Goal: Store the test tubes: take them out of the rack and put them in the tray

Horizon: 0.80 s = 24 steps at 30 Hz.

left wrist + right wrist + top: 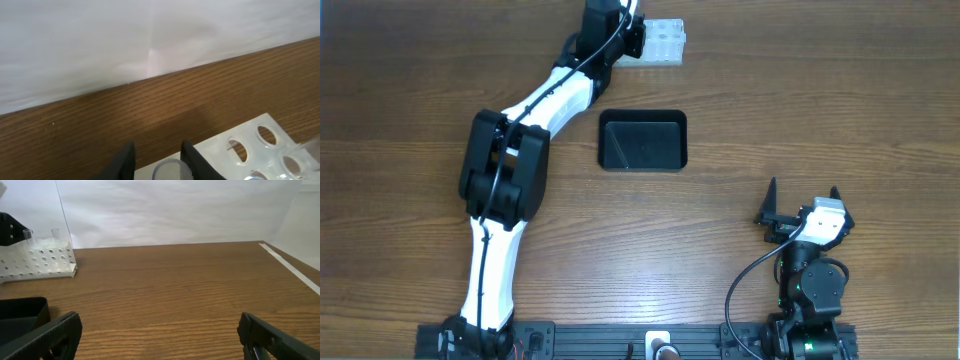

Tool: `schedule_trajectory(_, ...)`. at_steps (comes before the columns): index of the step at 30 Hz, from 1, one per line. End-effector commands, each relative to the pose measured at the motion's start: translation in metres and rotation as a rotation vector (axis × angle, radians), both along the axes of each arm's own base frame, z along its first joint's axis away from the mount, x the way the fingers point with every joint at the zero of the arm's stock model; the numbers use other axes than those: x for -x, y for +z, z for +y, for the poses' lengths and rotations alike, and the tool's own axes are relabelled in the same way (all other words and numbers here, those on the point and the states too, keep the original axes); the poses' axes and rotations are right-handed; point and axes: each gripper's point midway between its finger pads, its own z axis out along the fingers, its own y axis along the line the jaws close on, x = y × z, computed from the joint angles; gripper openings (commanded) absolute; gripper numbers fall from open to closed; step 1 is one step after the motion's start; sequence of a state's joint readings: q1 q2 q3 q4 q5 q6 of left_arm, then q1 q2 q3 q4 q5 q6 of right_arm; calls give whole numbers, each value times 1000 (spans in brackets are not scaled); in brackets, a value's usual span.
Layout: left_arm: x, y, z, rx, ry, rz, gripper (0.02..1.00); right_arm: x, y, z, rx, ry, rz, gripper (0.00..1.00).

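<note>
The white test tube rack (662, 42) stands at the table's far edge, and its top plate with round holes (260, 150) lies just under my left gripper (156, 150). That gripper (632, 38) is over the rack's left end, its fingers drawn in around the rim of a clear test tube (169, 171) that stands in the rack. In the right wrist view the rack (39, 260) carries two upright tubes (27, 234). The black tray (642, 140) lies mid-table. My right gripper (802, 200) rests open near its base, with nothing between its fingers.
A white wall (150, 40) rises directly behind the rack. Bare wooden table (820, 100) spreads between the tray and the right arm. A pale tape strip (290, 267) runs along the table's right side.
</note>
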State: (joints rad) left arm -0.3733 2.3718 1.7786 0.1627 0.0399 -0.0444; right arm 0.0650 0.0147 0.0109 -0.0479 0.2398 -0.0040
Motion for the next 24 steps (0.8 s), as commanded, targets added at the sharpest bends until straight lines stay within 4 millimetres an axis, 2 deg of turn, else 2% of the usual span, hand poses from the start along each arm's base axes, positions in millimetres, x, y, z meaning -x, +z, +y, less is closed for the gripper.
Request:
schedule_trajectory(1,-6,-7,2,-5,-10,-3,272,1,-1,-4,5,-20,-2,991)
schedule_trajectory(14,-8,-3,1,3,-10,-23,119,1,-1,-4,5,-20,-2,991)
schedule_trajectory(21,-8,-1,0,7,-11,-24,97,1,-1,-4,5,-20,-2,993)
schedule_trajectory(24,-7,7,-4,15,-21,-37,91,1,-1,-4,5,-20,-2,993)
